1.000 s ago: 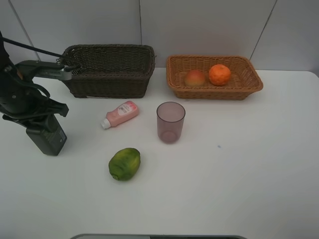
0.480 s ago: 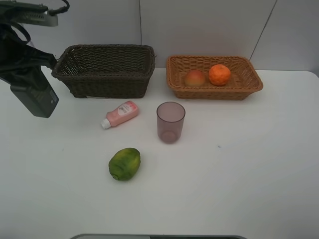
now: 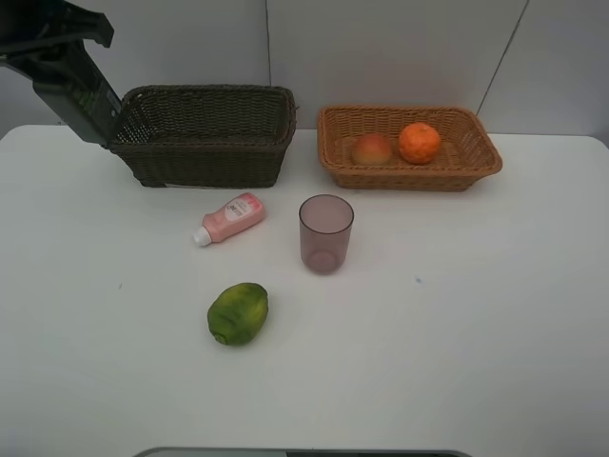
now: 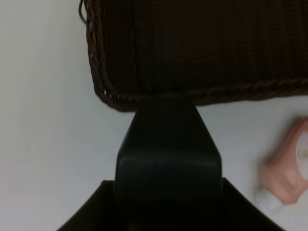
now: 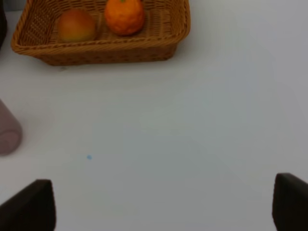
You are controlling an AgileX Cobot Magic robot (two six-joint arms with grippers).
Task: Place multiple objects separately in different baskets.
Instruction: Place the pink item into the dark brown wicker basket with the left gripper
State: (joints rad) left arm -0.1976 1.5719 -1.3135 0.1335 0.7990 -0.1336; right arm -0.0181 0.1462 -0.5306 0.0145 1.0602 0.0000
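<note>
Your dark green box hangs tilted at the dark brown basket (image 3: 205,138)'s left end, narrow end at its rim, clamped in your left gripper (image 4: 166,209). Your right gripper (image 5: 163,202) gapes wide, empty, above the table (image 5: 202,120).

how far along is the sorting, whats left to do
Done: the orange and the red-yellow fruit lie in the tan basket. In hand: the left hand holds the dark box raised at the left end of the dark basket, not yet released. Left: the pink tube, purple cup and green fruit sit on the table. The right hand is open, holding nothing.
</note>
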